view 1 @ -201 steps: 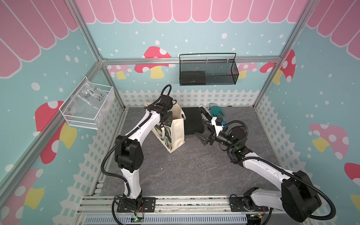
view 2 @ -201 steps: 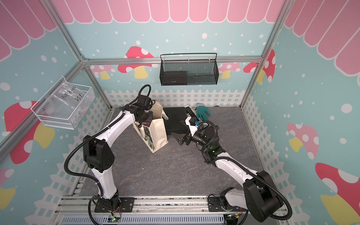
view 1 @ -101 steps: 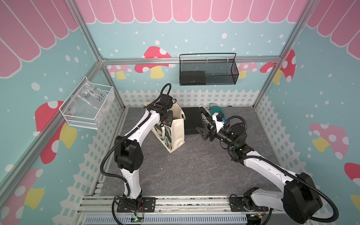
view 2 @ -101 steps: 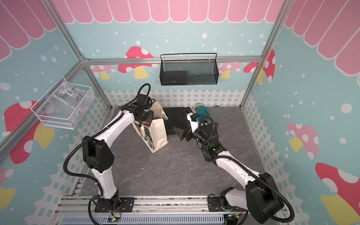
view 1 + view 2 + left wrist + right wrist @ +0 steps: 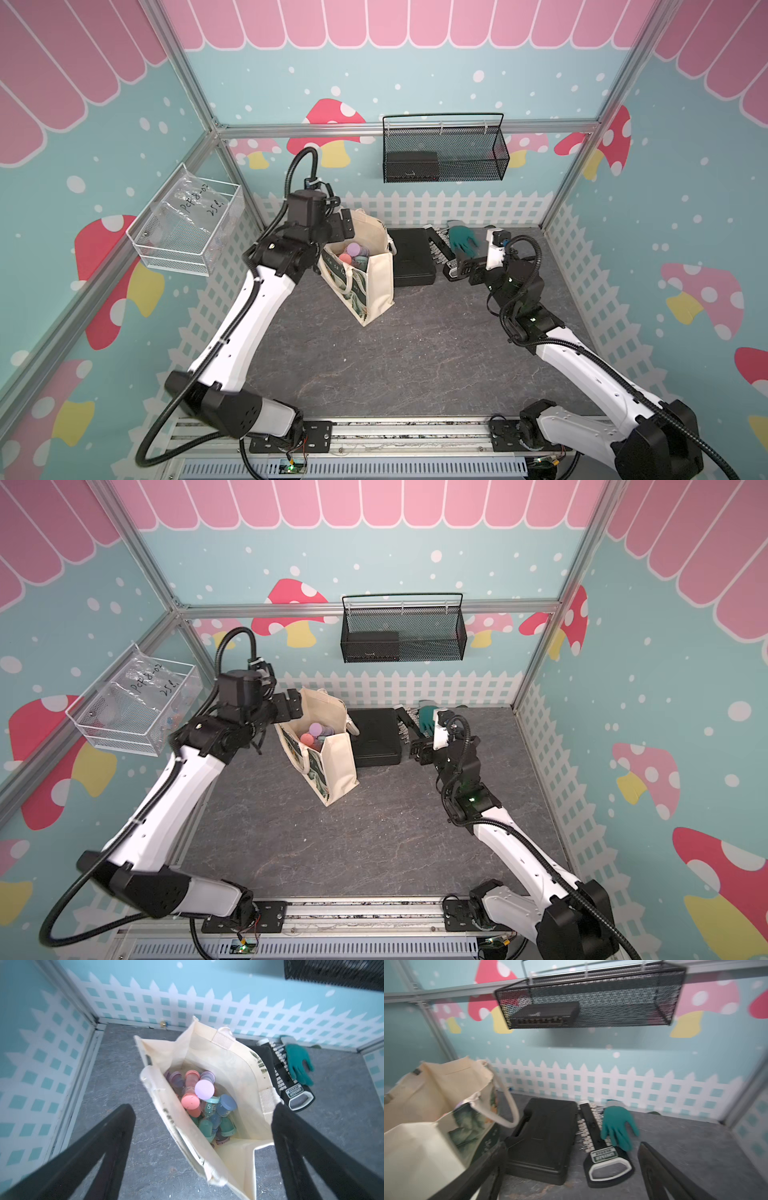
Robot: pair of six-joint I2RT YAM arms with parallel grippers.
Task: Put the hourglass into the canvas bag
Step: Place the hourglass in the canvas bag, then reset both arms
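The canvas bag (image 5: 376, 282) (image 5: 338, 766) stands upright and open at the back left of the grey floor. Several pastel hourglass timers (image 5: 204, 1088) (image 5: 353, 252) lie piled inside it; I cannot tell which one is the task's hourglass. My left gripper (image 5: 202, 1108) (image 5: 338, 230) hovers open up above the bag's left side, its fingers (image 5: 116, 1126) wide apart, clear of the rim and touching nothing. My right gripper (image 5: 572, 1147) (image 5: 459, 270) is open and empty, high over the floor to the right of the bag (image 5: 421, 1153).
A flat black case (image 5: 411, 257) (image 5: 544, 1136) lies right beside the bag. Further right are a black rack of bits (image 5: 609, 1159) and a green glove (image 5: 463, 241). A wire basket (image 5: 444, 153) hangs on the back wall, a clear bin (image 5: 187, 228) on the left wall.
My left gripper has gone from shut at the bag's top to wide open. The right gripper has drawn back to the right, away from the bag and toward the rack and glove.
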